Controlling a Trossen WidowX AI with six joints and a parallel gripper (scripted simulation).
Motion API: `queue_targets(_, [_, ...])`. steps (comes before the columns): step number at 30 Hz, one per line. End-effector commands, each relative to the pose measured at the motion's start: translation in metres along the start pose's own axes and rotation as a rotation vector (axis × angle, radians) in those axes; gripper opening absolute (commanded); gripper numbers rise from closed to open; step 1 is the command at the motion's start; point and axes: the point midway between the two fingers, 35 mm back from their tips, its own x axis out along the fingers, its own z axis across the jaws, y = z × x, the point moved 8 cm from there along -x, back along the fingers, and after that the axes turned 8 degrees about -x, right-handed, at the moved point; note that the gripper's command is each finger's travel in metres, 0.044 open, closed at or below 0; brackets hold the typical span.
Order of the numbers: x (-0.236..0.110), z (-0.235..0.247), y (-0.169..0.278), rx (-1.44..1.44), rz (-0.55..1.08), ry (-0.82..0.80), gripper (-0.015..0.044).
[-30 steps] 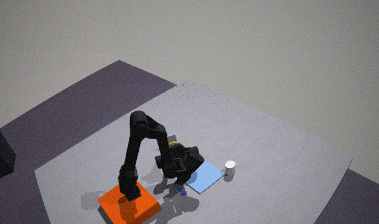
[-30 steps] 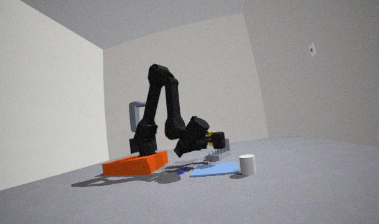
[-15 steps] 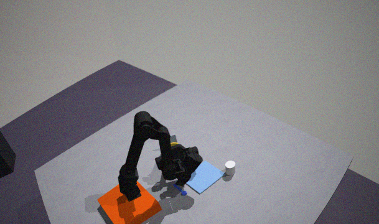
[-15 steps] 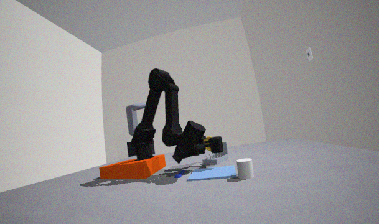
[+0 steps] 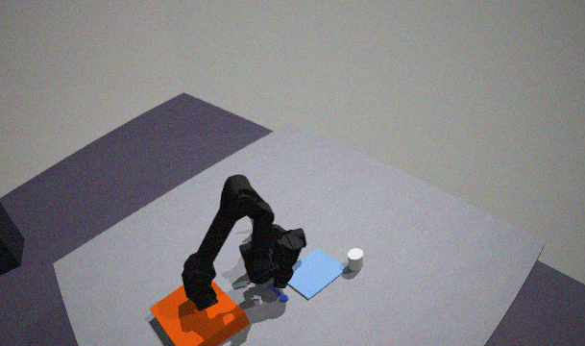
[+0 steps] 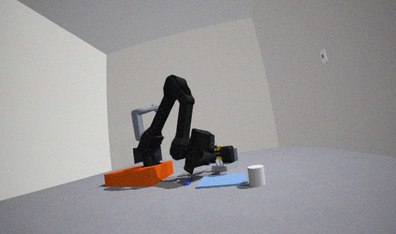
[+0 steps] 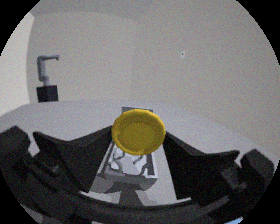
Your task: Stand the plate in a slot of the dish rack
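Wrist view shows the yellow plate [image 7: 138,131] standing on its edge between the fingers of the hand [image 7: 139,163], which is closed on it and holds it firmly. Just below the plate is the grey dish rack [image 7: 132,169]. On the exterior view the hand [image 6: 224,155] hovers above the rack [image 6: 219,168], near the light blue mat [image 6: 222,179] and the white cylinder [image 6: 256,175] on the table [image 6: 315,195].
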Motion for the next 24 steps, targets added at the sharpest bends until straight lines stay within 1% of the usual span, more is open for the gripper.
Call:
queue_targets(1, [0.003, 0.004, 0.002, 0.008, 0.004, 0.006, 0.0])
queue_targets(5, [0.004, 0.005, 0.004, 0.008, 0.005, 0.008, 0.0])
queue_targets(9, [0.005, 0.008, 0.024, 0.008, 0.01, 0.003, 0.0])
queue_targets(23, [0.004, 0.01, 0.021, 0.029, 0.009, 0.001, 0.0])
queue_targets(24, [0.004, 0.01, 0.021, 0.026, 0.009, 0.001, 0.0026])
